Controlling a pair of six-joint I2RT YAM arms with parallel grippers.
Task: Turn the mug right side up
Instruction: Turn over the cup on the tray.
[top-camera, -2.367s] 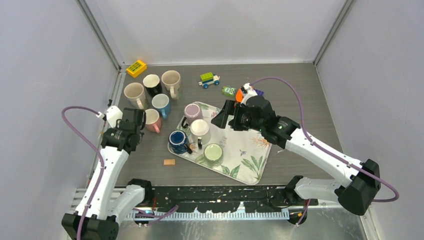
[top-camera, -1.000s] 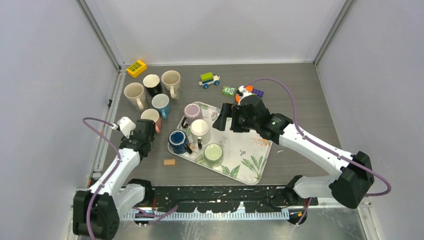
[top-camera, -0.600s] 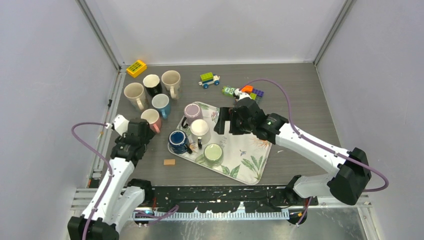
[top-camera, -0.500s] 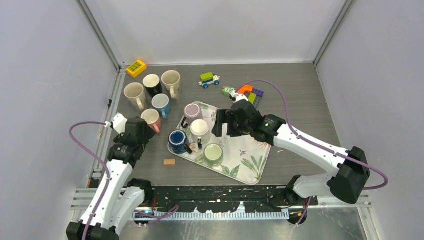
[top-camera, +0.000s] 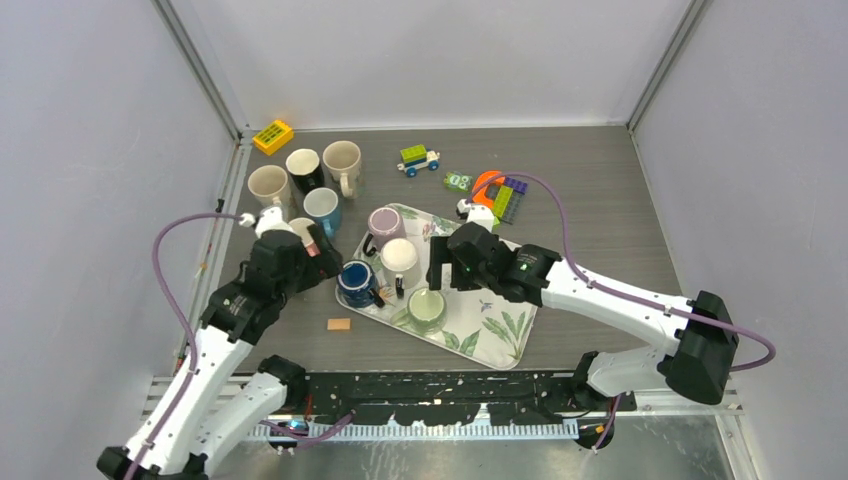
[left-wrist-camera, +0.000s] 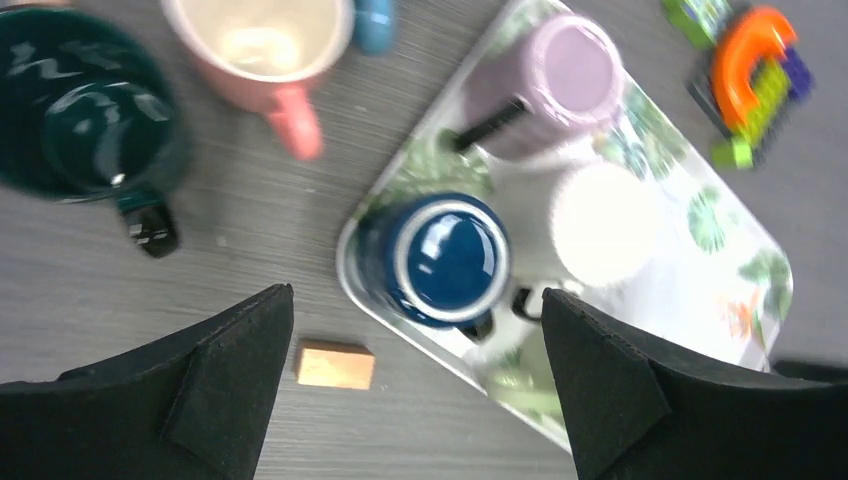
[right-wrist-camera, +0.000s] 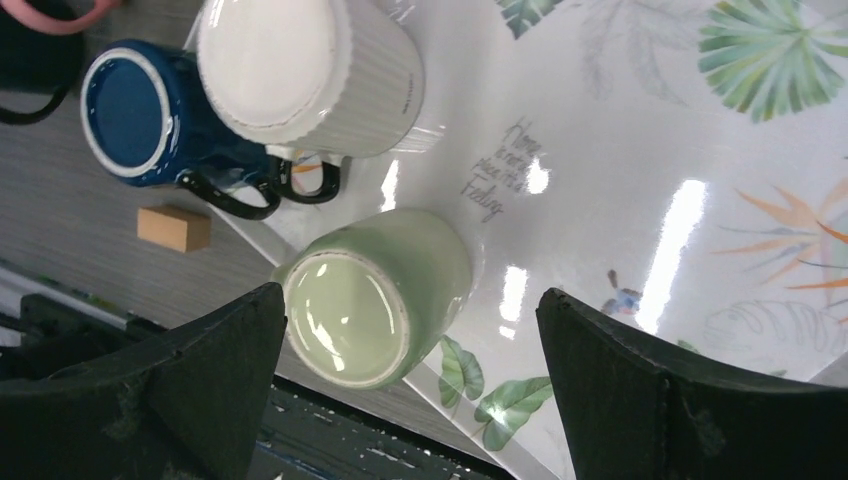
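On the leaf-print tray (top-camera: 500, 310) four mugs stand upside down: purple (top-camera: 385, 222), white (top-camera: 400, 255), blue (top-camera: 355, 278) and green (top-camera: 427, 308). My left gripper (top-camera: 318, 250) hangs open just left of the tray. In its wrist view the left gripper (left-wrist-camera: 415, 297) frames the blue mug (left-wrist-camera: 445, 260) from above without touching it. My right gripper (top-camera: 437, 268) is open over the tray. In its wrist view the right gripper (right-wrist-camera: 410, 295) has the green mug's base (right-wrist-camera: 350, 320) between its spread fingers, apart from both.
Upright mugs stand left of the tray: cream (top-camera: 268, 183), black (top-camera: 303, 165), beige (top-camera: 342, 157), light blue (top-camera: 322, 205), pink (left-wrist-camera: 265, 40) and dark green (left-wrist-camera: 85, 110). A small wooden block (top-camera: 339, 324) lies by the tray's corner. Toy bricks (top-camera: 500, 190) sit behind it.
The left gripper has opened wide and swung right from the table's left side toward the tray. The right gripper has come nearer and lower, over the green mug.
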